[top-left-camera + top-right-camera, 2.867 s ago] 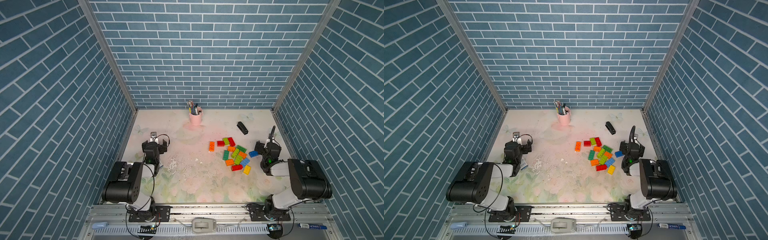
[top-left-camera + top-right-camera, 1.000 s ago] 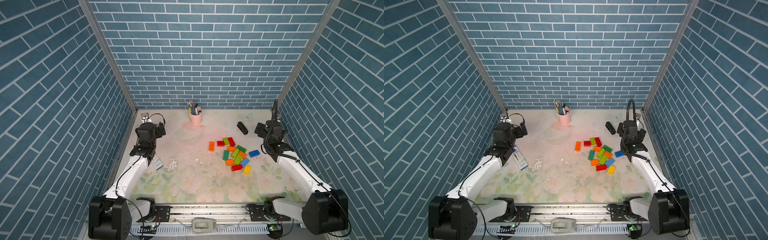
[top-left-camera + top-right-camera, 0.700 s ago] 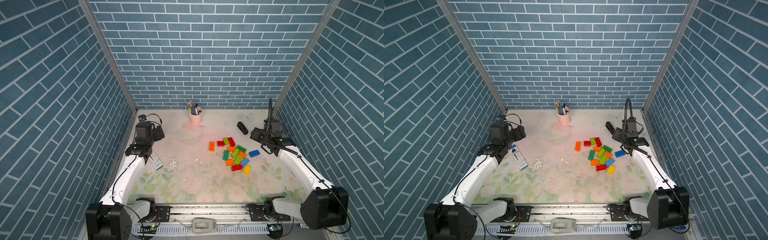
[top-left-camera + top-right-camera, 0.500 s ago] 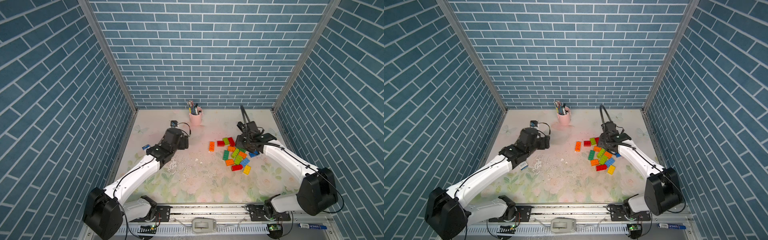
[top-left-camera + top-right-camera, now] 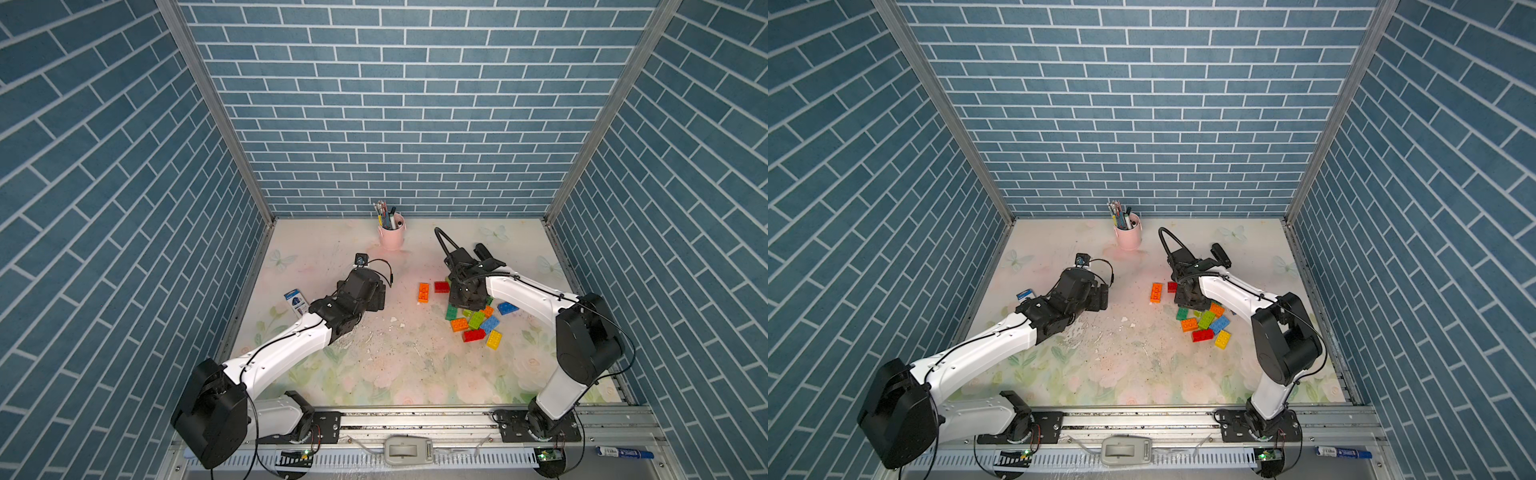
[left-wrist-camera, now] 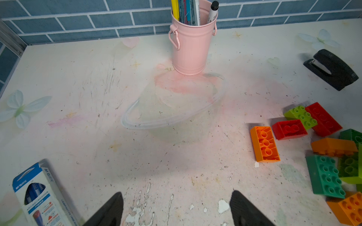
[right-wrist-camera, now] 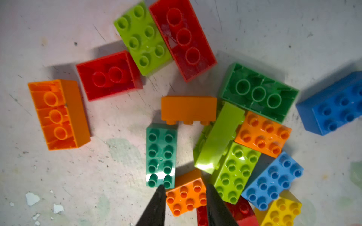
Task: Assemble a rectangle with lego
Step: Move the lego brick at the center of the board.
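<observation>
A: Far left?

B: Marker box flat on the table, near the left wall. Left gripper hangs over scuffed bare surface, well apart from every brick. Fingers spread wide, nothing between them.

A: Centre?

B: Pink bucket of pens, upright by the back wall. Right of centre the lego begins. A lone orange brick lies hollow side up, with a red brick just beside it, also hollow side up.

A: The rest?

B: A loose heap right of those two. Green, lime, orange, blue and red bricks, some touching, one lime brick leaning. A yellow brick sits at the near edge.

A: Right gripper?

B: Right gripper is over the heap's left part, pointing down. In the wrist view its fingers stand narrow, one tip at each side of an orange studded brick. That brick lies flat, studs up, against the end of a green brick. Pinching it or just above it: cannot tell.

A: Farther right?

B: A blue brick at the heap's right edge. Black stapler behind the right arm, toward the back wall.
</observation>
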Tool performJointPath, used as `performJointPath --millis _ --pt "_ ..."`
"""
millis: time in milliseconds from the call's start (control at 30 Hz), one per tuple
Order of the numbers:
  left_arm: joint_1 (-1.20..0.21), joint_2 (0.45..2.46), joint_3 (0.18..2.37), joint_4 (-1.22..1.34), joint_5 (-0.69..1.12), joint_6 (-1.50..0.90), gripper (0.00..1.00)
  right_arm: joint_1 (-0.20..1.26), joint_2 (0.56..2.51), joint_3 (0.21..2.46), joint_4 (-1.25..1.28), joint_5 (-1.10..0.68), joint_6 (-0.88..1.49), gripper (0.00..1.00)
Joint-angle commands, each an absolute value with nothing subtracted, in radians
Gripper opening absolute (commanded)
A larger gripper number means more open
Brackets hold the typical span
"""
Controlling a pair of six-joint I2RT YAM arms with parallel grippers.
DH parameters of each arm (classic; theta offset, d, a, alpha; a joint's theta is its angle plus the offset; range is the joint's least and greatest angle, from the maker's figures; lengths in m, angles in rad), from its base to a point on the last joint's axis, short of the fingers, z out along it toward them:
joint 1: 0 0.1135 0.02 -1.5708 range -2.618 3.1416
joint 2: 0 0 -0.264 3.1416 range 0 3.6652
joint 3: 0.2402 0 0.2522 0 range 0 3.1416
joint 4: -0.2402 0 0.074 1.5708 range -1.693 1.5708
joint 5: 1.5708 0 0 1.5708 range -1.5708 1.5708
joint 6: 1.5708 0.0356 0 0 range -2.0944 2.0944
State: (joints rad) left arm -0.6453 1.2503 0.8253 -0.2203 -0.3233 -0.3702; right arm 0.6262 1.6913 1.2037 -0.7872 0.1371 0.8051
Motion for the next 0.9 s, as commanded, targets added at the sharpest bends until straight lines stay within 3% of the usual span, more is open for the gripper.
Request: performJointPath --millis 0,100,300,400,633,867 --pt "-0.641 1.264 0.809 -0.168 -0.285 -0.385 0.86 0.626 1.644 1.165 -0.872 0.149 0.846 0.35" --pt "-0.639 1.295 0.817 -0.152 -0.262 -0.403 0.86 0.626 1.643 1.153 -0.838 0.123 0.836 0.37" --pt "-0.640 1.307 0.818 -0.152 -0.250 -0.405 0.86 0.628 1.715 1.166 -0.805 0.070 0.744 0.54" --pt "-0.640 1.295 0.803 -0.153 -0.261 -0.415 0.86 0.627 1.746 1.182 -0.805 0.060 0.695 0.57" --pt "-0.638 1.274 0.784 -0.164 -0.278 -0.435 0.86 0.627 1.803 1.179 -0.779 0.015 0.673 0.57" --pt "-0.637 1.246 0.777 -0.179 -0.297 -0.429 0.86 0.650 1.824 1.186 -0.791 0.006 0.722 0.49"
